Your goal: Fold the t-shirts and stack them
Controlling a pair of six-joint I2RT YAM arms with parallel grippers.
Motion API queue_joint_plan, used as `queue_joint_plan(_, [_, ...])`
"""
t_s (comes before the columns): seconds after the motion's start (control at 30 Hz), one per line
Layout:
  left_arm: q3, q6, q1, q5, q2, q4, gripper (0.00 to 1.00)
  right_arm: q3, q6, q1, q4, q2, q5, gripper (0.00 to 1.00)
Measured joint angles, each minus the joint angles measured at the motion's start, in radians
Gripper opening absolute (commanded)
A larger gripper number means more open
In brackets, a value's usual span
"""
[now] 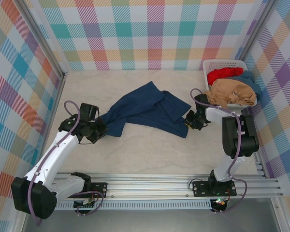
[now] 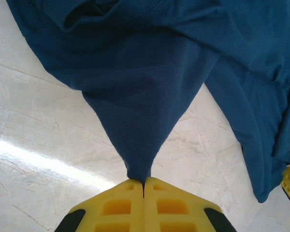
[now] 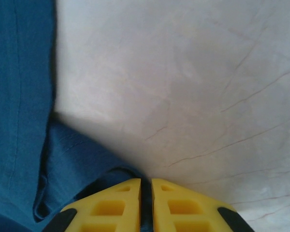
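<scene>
A navy blue t-shirt (image 1: 145,108) lies crumpled in the middle of the table, print hidden. My left gripper (image 1: 104,129) is shut on its left corner; in the left wrist view the cloth (image 2: 145,72) narrows to a point pinched between the yellow fingers (image 2: 143,182). My right gripper (image 1: 187,122) sits at the shirt's right edge. Its jaws (image 3: 146,181) stand almost together with a fold of blue cloth (image 3: 19,96) between them. A tan t-shirt (image 1: 232,93), a red one (image 1: 224,74) and a teal-blue one (image 1: 251,79) are piled in the basket.
The white slatted basket (image 1: 225,62) stands at the back right, close behind the right arm. Checked walls enclose the table on three sides. Bare marble-look tabletop (image 1: 150,150) lies in front of the shirt.
</scene>
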Motion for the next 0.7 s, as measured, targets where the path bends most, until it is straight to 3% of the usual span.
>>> queue_joint_plan(0.13, [0.0,0.0,0.0,0.0,0.0,0.0,0.0,0.006,0.0,0.006,-0.001,0.0,0.002,0.0])
queue_joint_plan(0.4, [0.027,0.0,0.0,0.0,0.005,0.0,0.0,0.021,0.004,0.014,-0.059,-0.08,0.066,0.0])
queue_joint_plan(0.7, [0.294,0.034,0.0,-0.004,0.114,0.006,0.0,0.225,-0.014,0.039,-0.166,-0.229,0.088,0.0])
